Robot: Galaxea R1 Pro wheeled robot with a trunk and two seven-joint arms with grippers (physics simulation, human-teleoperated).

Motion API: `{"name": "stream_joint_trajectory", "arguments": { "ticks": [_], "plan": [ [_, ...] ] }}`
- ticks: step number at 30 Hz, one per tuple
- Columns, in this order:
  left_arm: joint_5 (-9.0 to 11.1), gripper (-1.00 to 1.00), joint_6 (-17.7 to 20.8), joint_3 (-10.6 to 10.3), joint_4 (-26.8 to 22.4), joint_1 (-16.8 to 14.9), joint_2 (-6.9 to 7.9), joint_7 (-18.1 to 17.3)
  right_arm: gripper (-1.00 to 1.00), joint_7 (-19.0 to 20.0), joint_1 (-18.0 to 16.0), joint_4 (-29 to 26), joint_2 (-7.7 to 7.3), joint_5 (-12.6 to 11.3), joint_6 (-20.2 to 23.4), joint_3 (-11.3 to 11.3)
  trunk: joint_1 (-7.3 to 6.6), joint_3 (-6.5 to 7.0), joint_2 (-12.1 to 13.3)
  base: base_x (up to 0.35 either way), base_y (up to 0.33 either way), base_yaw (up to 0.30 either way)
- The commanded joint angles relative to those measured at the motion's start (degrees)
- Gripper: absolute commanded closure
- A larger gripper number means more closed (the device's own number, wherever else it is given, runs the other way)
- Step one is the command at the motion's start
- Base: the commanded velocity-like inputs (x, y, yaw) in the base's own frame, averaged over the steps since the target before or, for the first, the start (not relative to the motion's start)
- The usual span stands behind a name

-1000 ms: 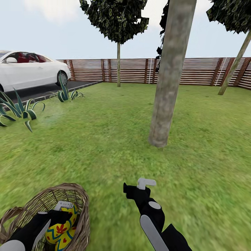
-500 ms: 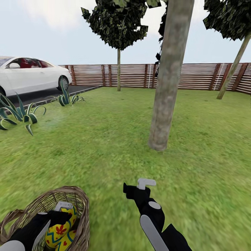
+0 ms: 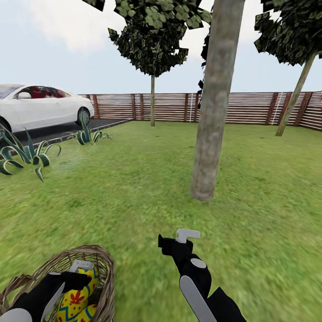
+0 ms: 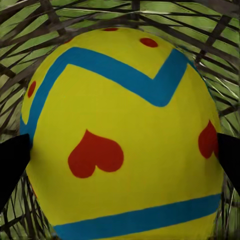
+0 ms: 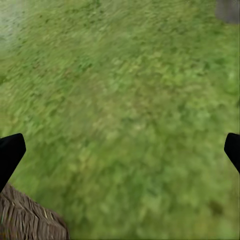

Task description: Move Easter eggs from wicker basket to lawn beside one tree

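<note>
The head camera and both arms have tilted together since earlier. Left gripper (image 3: 80, 267) grasps an Easter egg (image 4: 122, 135) inside the wicker basket (image 3: 106, 268); right gripper (image 3: 181, 237), spread open, hovers over the lawn.

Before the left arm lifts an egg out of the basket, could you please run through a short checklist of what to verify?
1. Left end effector down inside the wicker basket: ok.
2. Easter egg centred between the left fingers, one dark fingertip on each side: ok.
3. Fingers actually closed on the egg: cannot tell.
4. Right end effector open, holding nothing, over the lawn and apart from the basket: ok.
5. Thick tree ahead with bare grass around its base for placing: ok.
6. All three eggs accounted for: cannot tell; two show in the head view.
</note>
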Motion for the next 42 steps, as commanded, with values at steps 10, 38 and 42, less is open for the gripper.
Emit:
{"name": "stream_joint_trajectory", "arguments": {
  "ticks": [10, 38, 42],
  "plan": [
    [-0.08, 1.00, 7.02, -0.35, -0.10, -0.01, 0.20, -0.04, -1.00, -0.48, -0.04, -0.07, 0.00, -0.41, 0.15, 0.03, -0.27, 2.16, 0.11, 0.000, 0.000, 0.000],
    [0.26, 1.00, 9.78, -0.44, 8.78, -0.20, 0.41, 0.22, -1.00, -0.02, -0.03, 0.04, -0.25, -0.62, 0.15, -0.52, -4.87, 7.52, 8.24, 0.000, 0.000, 0.000],
    [0.26, 1.00, 9.77, -0.56, 8.78, -0.19, 0.35, 0.28, -1.00, 0.00, -0.05, 0.06, -0.36, -0.66, 0.15, -0.59, -5.74, 8.24, 9.84, 0.000, 0.000, 0.000]
  ]
}}
